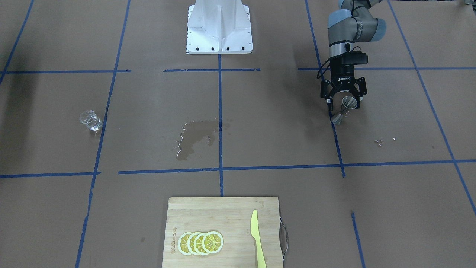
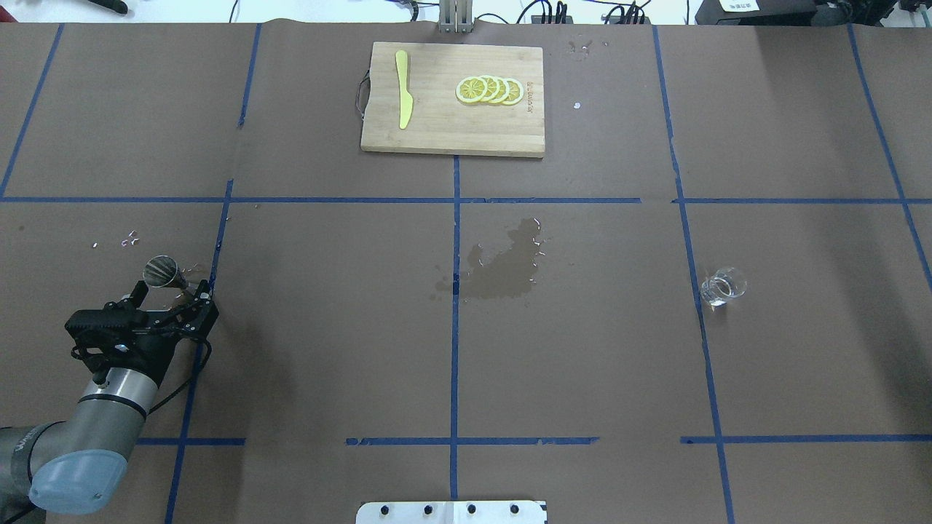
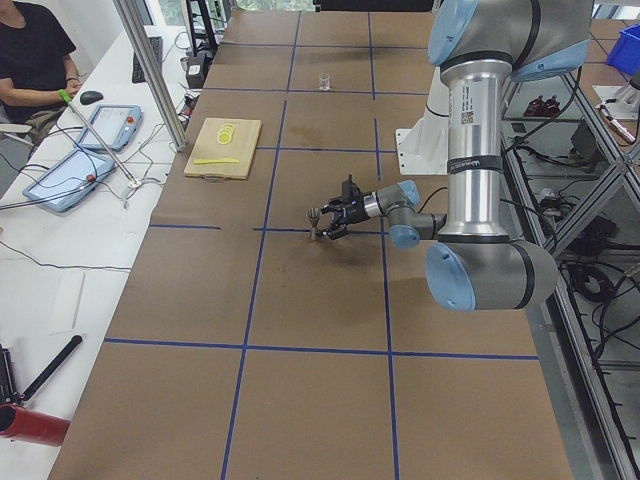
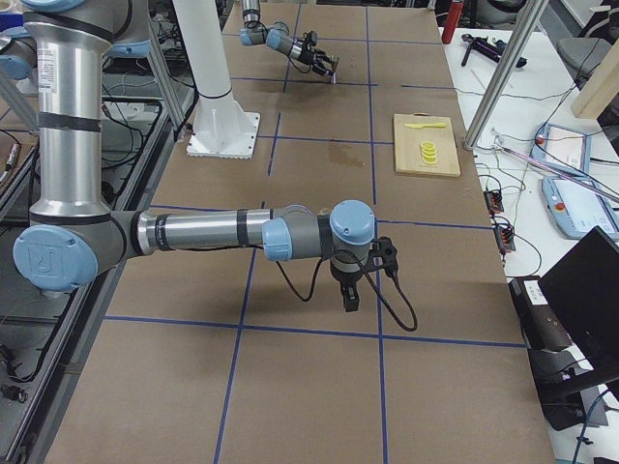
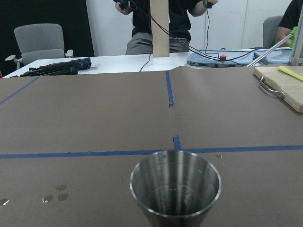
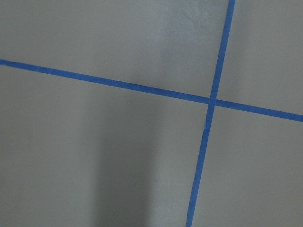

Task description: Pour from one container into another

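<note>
The jigger [image 1: 344, 109] stands upright on the table [image 1: 260, 111] on the robot's left. It sits between the tips of the left gripper [image 1: 344, 105], whose fingers are spread wide on either side of it without visibly touching it. The cup [image 1: 90, 120] stands well apart on the right side, beside a tape line. A wet patch [image 1: 195, 136] lies between them. The right gripper [image 4: 349, 307] hangs pointing down over the table. Whether its fingers are open or closed cannot be told.

Shiny brushed-metal jigger [image 5: 175, 189], clear glass cup [image 2: 723, 286], matt brown paper tabletop [image 2: 328, 327], wooden board [image 2: 437, 124]
</note>
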